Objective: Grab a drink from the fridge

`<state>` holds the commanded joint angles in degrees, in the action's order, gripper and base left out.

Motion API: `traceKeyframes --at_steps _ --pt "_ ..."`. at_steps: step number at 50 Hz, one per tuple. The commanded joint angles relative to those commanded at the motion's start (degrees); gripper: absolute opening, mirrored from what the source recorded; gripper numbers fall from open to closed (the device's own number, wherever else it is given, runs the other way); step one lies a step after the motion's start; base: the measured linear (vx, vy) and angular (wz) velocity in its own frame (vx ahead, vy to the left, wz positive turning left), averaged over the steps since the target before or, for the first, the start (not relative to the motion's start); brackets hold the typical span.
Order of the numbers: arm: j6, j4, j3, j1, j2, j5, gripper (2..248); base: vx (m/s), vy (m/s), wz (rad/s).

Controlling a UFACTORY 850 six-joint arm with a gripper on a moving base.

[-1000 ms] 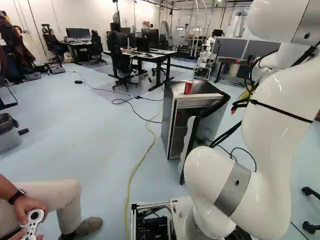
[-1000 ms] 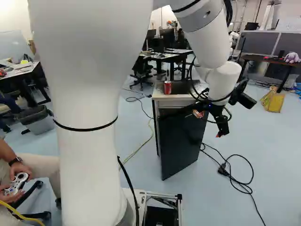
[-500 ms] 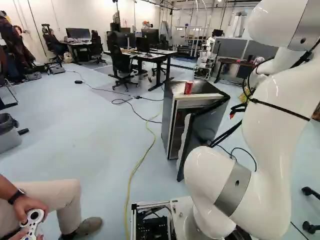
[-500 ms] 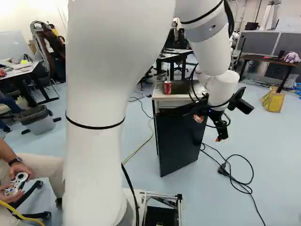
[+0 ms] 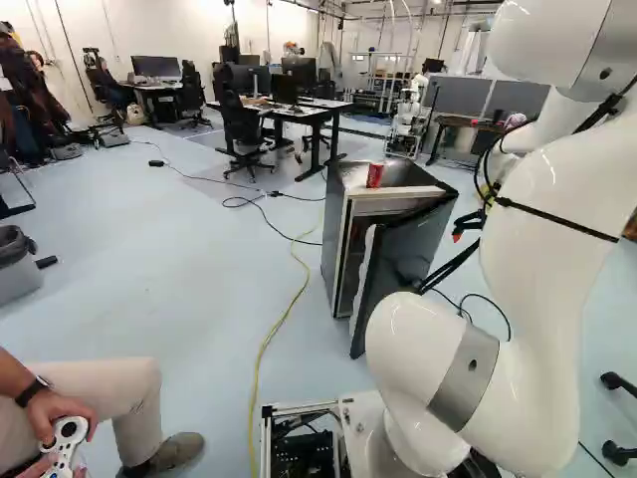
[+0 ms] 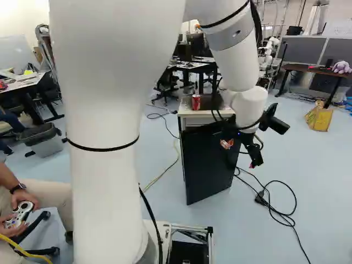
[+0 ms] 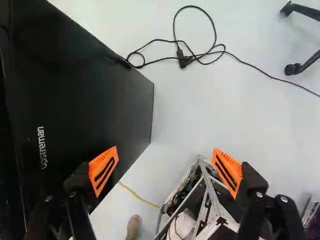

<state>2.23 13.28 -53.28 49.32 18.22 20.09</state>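
Observation:
My gripper (image 6: 240, 154) is beside the door's outer face in the right base view. In the wrist view the gripper (image 7: 166, 167) stands wide open with nothing between its orange pads; one finger overlaps the black door (image 7: 85, 100), but contact I cannot tell. The fridge (image 5: 338, 224) has its door (image 5: 408, 261) ajar, with a dark gap at its free edge in the left base view. No drink can be made out inside. A red can (image 5: 375, 175) stands upright on the fridge top, also visible as the can (image 6: 196, 102) in the right base view.
Black cable (image 6: 275, 209) lies on the floor right of the fridge; a yellow cable (image 5: 267, 349) runs to its left. A seated person's leg (image 5: 100, 388) is at the left. Desks and another robot (image 5: 406, 124) stand behind. The base's metal frame (image 7: 207, 197) shows beyond the fingers.
The fridge door has swung somewhat towards the cabinet, narrowing its opening. My gripper has moved left and slightly down in the right base view. The base and the can have stayed put.

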Motion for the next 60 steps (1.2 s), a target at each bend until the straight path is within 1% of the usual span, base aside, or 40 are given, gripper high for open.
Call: traceKeyframes --at_steps 17,36,60 --pt "0.0 -5.37 5.13 -1.2 -4.03 -4.67 247 0.0 0.0 0.0" --pt "0.0 -13.29 10.64 -2.87 -8.6 -10.0 247 0.0 0.0 0.0" --pt "0.0 -23.78 16.11 -6.4 -13.44 -16.44 247 0.0 0.0 0.0"
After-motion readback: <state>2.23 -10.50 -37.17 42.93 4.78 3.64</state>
